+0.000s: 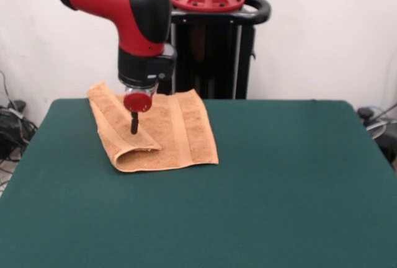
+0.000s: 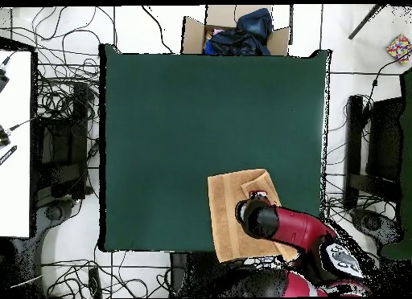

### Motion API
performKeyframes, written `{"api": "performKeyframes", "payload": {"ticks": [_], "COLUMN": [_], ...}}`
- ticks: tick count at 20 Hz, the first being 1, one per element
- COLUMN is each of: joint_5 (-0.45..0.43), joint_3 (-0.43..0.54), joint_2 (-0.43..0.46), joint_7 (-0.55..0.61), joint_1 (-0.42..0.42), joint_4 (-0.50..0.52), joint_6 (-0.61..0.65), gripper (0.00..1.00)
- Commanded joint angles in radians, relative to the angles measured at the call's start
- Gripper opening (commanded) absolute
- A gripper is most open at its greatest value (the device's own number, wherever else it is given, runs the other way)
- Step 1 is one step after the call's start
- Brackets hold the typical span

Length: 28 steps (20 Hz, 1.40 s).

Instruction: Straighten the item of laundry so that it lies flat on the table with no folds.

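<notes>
Orange-tan towel (image 1: 167, 133) folded over on table (image 1: 273, 181), claw (image 1: 134, 123) pressed together above it.

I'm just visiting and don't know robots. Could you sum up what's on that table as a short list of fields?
cloth: orange-tan terry towel, banded stripes
cloth state: not flat; one side folded over itself
cloth place: on the table's side nearest the pedestal
table: dark green top, much larger than the towel
arm: red and black, reaching down over the towel
gripper: thin dark tip at the folded layer; open or shut unclear
</notes>
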Motion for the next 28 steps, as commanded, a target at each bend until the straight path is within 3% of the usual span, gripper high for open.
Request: {"api": "performKeyframes", "payload": {"ticks": [1,28], "joint_5": [0.021,0.078], "joint_3": [-0.002,-0.093], "joint_2": [0.048,0.221], "joint_7": [0.046,0.093], "joint_1": [0.036,0.123], "joint_4": [-0.074,-0.191], "joint_6": [-0.043,-0.135], "gripper": [1.00,1.00]}}
